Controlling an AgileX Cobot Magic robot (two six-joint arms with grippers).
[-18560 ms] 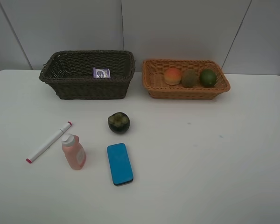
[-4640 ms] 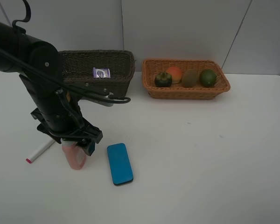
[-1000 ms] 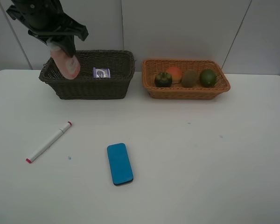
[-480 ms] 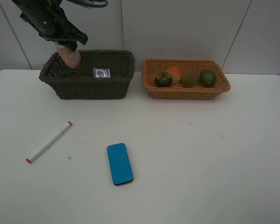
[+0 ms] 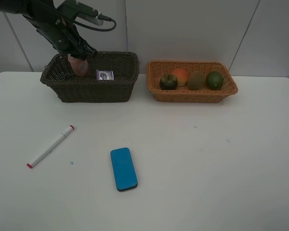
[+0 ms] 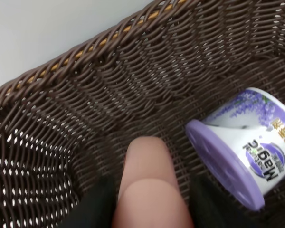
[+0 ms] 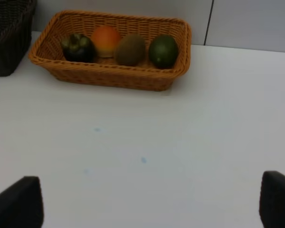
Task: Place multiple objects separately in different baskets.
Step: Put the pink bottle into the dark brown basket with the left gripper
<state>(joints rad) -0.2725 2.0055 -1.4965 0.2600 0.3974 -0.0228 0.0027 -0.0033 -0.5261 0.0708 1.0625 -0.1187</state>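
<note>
- The left gripper (image 5: 78,54) pinches the pink bottle (image 5: 78,66) and holds it down inside the dark basket (image 5: 94,91), near its left end.
- The tub (image 6: 247,152) lies in the same basket, just beside the bottle.
- The right gripper (image 7: 147,204) is spread wide and empty above the table (image 5: 207,159).
- The mangosteen (image 5: 168,82), orange-red fruit (image 5: 180,76), kiwi (image 5: 196,81) and green fruit (image 5: 214,80) sit in a row in the light basket (image 5: 192,95).
- The marker (image 5: 50,146) and block (image 5: 123,168) lie on the table, well apart from both baskets.

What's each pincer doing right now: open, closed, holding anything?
Left pincer: closed on the pink bottle, inside the dark basket.
Right pincer: open, holding nothing.
</note>
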